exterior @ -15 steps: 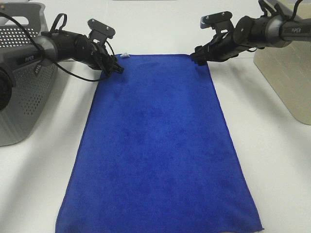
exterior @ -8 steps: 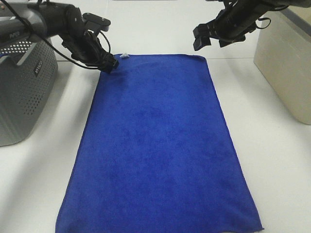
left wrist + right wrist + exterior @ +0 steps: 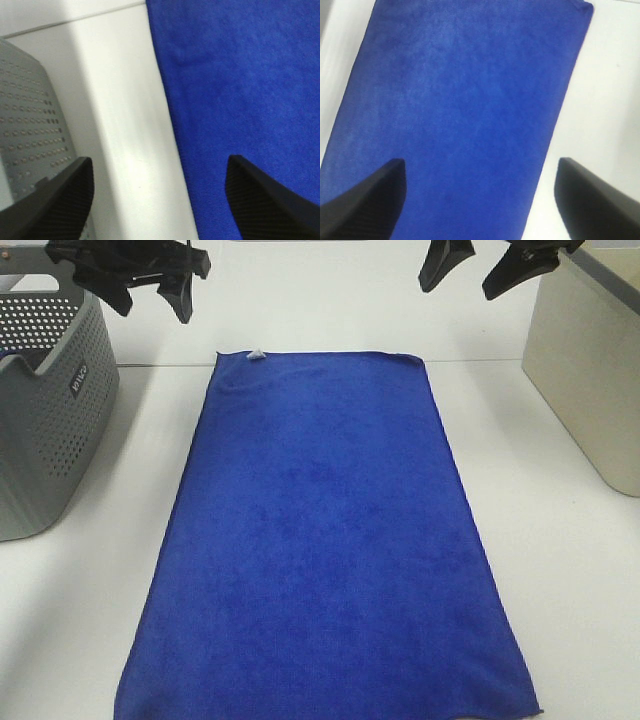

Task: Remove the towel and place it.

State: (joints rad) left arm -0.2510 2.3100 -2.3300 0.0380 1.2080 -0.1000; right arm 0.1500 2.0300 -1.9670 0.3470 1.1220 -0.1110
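hovering high above the flat towel (image 3: 325, 540), left pincer (image 3: 150, 295) and right pincer (image 3: 468, 272), both spread, empty

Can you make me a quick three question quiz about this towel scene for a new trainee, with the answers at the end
1. True or false: the towel lies spread flat on the table.
2. Multiple choice: which of these is gripping the towel? A) left gripper B) right gripper C) neither
3. Fill in: the white tag sits at the towel's far corner on the side of the perforated grey ____.

Key
1. True; it lies flat with no folds.
2. C; both grippers are open and raised above the far edge.
3. basket
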